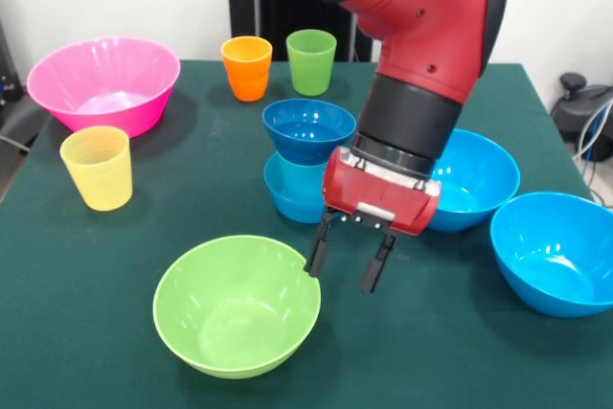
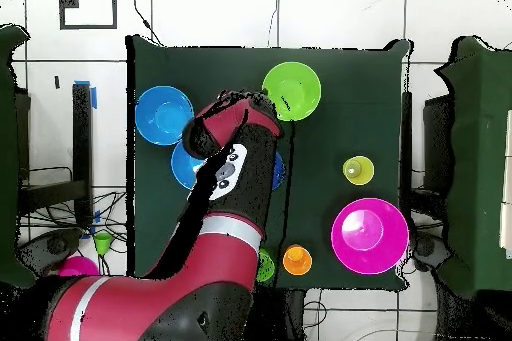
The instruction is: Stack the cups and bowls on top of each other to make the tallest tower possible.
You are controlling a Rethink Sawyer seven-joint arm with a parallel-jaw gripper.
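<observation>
My gripper [image 1: 350, 261] is open and empty, its fingertips [image 1: 317, 258] hanging just beside the right rim of the lime green bowl [image 1: 237, 306] at the table's near side. Behind the gripper a small dark blue bowl [image 1: 308, 129] sits on a lighter blue piece [image 1: 290, 191], forming a short stack. Two large blue bowls [image 1: 479, 179] [image 1: 556, 251] stand to the right. The pink ribbed bowl [image 1: 103, 83], yellow cup [image 1: 97, 168], orange cup [image 1: 246, 68] and green cup [image 1: 311, 61] stand apart. In the overhead view the gripper [image 2: 243, 103] is beside the lime bowl [image 2: 292, 90].
The arm [image 2: 235, 187] covers the table's middle in the overhead view and hides most of the blue stack and one large blue bowl [image 2: 184, 165]. Another blue bowl [image 2: 163, 115] lies near the table's left edge. The pink bowl [image 2: 370, 235] is near a corner.
</observation>
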